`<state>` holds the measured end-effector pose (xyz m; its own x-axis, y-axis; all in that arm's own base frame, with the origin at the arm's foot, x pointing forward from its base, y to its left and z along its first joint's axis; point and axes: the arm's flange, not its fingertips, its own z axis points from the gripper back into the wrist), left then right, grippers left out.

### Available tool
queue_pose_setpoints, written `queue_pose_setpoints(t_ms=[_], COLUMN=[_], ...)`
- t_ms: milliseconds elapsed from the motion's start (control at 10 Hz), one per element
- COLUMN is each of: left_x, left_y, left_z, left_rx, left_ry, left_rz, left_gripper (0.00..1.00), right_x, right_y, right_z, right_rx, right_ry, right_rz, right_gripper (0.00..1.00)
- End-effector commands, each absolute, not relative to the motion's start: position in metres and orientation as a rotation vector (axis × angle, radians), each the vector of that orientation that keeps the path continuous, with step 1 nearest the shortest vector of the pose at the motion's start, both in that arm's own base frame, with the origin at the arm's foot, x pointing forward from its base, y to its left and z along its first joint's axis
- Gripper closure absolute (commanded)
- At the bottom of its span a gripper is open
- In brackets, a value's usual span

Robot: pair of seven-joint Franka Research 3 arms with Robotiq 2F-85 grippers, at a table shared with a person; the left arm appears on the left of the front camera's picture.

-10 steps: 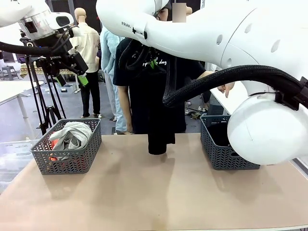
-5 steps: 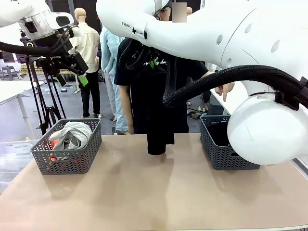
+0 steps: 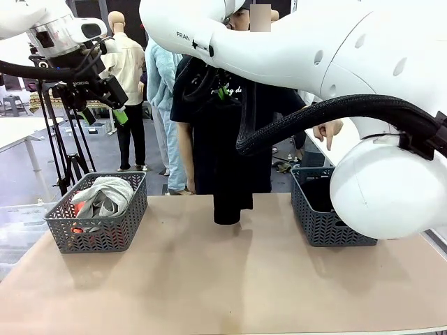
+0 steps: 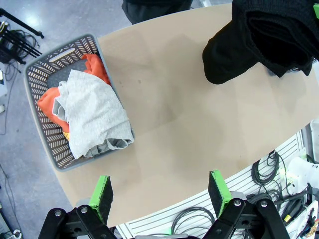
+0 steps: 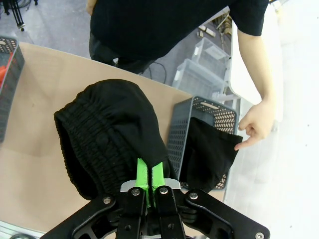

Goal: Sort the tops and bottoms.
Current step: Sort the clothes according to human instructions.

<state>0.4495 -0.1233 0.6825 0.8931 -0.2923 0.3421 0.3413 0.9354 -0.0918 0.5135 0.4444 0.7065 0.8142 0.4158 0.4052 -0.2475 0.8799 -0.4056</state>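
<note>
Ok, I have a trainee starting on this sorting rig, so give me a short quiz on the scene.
1. True or false: the right pincer is shut on the black garment.
2. Which basket holds the grey top? A: left basket. B: right basket.
3. The left pincer, above the table, is ____.

Key: 1 true; 2 A; 3 open.

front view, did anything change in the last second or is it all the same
Hardly anything. The person's hand beside the right basket shifted slightly. The right pincer stays shut on the black garment, which hangs at the same spot with its hem at the table. The left pincer stays open above the left basket.
</note>
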Motion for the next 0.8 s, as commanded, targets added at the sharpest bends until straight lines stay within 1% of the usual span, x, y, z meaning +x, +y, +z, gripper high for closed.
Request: queue_pose_setpoints(t_ms=[0,100,300,500,700], left_x=[0.446,0.446,0.446,0.446,0.446], left_y=[-0.121,-0.121,-0.121,-0.121,-0.121], left_z=[0.680,0.680,0.680,0.680,0.680], left_rx=[-0.151,-0.151,-0.151,-0.151,-0.151], left_ry=[-0.329,-0.329,-0.329,-0.329,-0.329], left_rz=[-0.338,-0.338,-0.338,-0.338,-0.338], left_gripper=[0.00,0.00,0.00,0.00,0.00], right_x=[0.510,0.513,0.513,0.506,0.495], right_y=[0.446,0.444,0.409,0.360,0.313], right_z=[0.710,0.707,0.746,0.791,0.820], right_rx=[-0.337,-0.346,-0.351,-0.460,-0.531], right_ry=[-0.515,-0.507,-0.517,-0.515,-0.499], right_rz=[0.352,0.361,0.304,0.229,0.166], right_gripper=[1.00,1.00,1.00,1.00,1.00])
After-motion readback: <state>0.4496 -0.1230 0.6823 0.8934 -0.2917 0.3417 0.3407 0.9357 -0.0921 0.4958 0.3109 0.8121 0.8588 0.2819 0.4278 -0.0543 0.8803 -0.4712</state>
